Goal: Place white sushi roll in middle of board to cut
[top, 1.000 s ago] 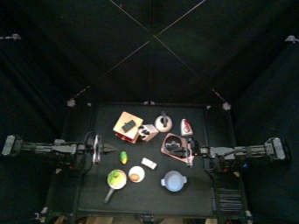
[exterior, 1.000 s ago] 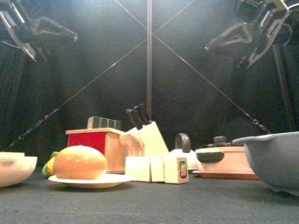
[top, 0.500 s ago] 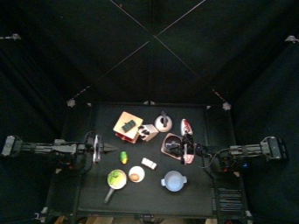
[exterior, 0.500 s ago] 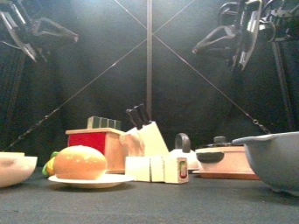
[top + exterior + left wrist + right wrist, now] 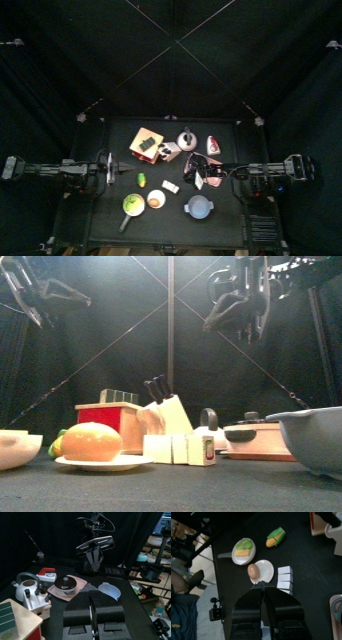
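The white sushi roll (image 5: 171, 186) lies in short white pieces on the table between the green vegetable (image 5: 142, 180) and the pink board (image 5: 203, 168). In the right wrist view the white sushi roll (image 5: 285, 578) lies beside a small plate. A dark round thing sits on the board (image 5: 75, 593). My right gripper (image 5: 214, 178) hangs high over the board's near side, its jaws together and empty (image 5: 264, 588). At the table's left edge my left gripper (image 5: 110, 170) rests, shut on nothing (image 5: 91, 598).
A white knife block (image 5: 144, 143) and a kettle (image 5: 187, 138) stand at the back. Along the front are a white pan with green and yellow food, a plate with a round orange-centred piece (image 5: 156, 199) and a blue bowl (image 5: 199, 206).
My right arm has reached leftward from the table's right edge to over the board. The left arm and the things on the table have not moved.
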Tool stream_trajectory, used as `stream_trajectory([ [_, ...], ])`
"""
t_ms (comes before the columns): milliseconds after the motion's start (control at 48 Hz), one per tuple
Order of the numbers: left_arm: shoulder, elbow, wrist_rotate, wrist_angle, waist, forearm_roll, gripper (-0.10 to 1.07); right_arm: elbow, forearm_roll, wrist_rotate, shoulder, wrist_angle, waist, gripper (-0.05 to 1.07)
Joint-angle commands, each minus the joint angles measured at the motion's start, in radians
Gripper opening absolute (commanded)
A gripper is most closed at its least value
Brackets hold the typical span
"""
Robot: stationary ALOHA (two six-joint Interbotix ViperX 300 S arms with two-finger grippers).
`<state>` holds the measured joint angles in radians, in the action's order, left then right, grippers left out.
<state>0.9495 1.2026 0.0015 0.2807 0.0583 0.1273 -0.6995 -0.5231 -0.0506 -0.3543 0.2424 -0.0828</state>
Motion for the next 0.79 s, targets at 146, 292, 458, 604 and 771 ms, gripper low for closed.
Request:
stream_trajectory([
  [146,-0.005,-0.009,0.002,0.006,-0.003,-0.006,0.15,0.091,-0.005,-0.003,0.044,0.106,-0.02,0.11],
  [292,-0.005,-0.008,0.002,0.006,-0.003,-0.017,0.27,0.11,0.011,-0.063,0.072,0.164,-0.031,0.11],
  [458,-0.003,-0.003,0.002,0.006,-0.005,-0.031,0.35,0.149,0.146,-0.229,0.115,0.253,-0.038,0.11],
  [604,-0.005,0.0,0.002,0.006,-0.005,-0.031,0.36,0.201,0.354,-0.426,0.16,0.33,-0.023,0.11],
  [771,-0.005,0.003,0.002,0.006,-0.005,-0.031,0.36,0.224,0.561,-0.63,0.21,0.35,0.032,0.15],
])
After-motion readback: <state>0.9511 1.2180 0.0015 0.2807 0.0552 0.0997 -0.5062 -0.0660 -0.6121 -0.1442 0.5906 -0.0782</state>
